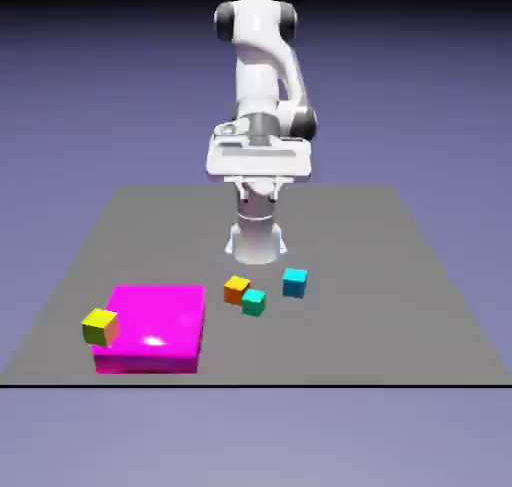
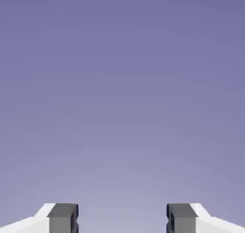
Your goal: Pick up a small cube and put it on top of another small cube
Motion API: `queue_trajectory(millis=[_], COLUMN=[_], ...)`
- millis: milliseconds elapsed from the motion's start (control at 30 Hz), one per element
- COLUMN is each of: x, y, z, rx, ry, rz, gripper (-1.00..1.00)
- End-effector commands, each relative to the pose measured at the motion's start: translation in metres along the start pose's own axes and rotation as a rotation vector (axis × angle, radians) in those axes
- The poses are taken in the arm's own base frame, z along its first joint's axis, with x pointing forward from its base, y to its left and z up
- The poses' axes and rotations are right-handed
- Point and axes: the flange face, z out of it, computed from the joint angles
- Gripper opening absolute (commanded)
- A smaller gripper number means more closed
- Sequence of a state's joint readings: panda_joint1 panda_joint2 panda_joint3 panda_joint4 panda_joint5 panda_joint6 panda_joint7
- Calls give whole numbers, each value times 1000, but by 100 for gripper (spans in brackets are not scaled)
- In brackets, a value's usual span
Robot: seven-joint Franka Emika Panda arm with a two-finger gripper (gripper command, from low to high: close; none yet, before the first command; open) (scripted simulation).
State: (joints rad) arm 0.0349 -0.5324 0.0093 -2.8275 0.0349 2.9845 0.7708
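Hovering with its two grey fingertips spread apart, the white robot's end effector (image 1: 258, 195) partly hides the arm's lower section. A small cyan-blue cube (image 1: 294, 283) sits on the grey worktop (image 1: 350, 235), right of a small orange cube (image 1: 236, 291), which a small teal cube (image 1: 254, 303) partly covers in the exterior view.

On my exterior view, a flat, matte dark-grey rectangular desk (image 1: 350, 345) ends in a thin black front edge. Behind it I see a plain blue-violet backdrop (image 1: 420, 105), darkening to black at the top; my hand view shows it paler toward the bottom.
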Motion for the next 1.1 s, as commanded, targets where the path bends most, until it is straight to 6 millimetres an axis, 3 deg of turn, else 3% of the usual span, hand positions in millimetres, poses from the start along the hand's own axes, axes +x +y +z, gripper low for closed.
queue_trajectory(millis=[0, 167, 333, 367, 700, 733, 1067], x=[-18, -119, -222, -233, -275, -275, -233], y=[7, 53, 116, 124, 161, 161, 124], z=[18, 82, 103, 103, 143, 143, 103], rx=[-52, -360, -737, -785, -785, -785, -785], ry=[-75, -412, -676, -701, -701, -701, -701], rz=[31, 169, 282, 293, 293, 293, 293], gripper=[0, 0, 0, 0, 0, -100, -100])
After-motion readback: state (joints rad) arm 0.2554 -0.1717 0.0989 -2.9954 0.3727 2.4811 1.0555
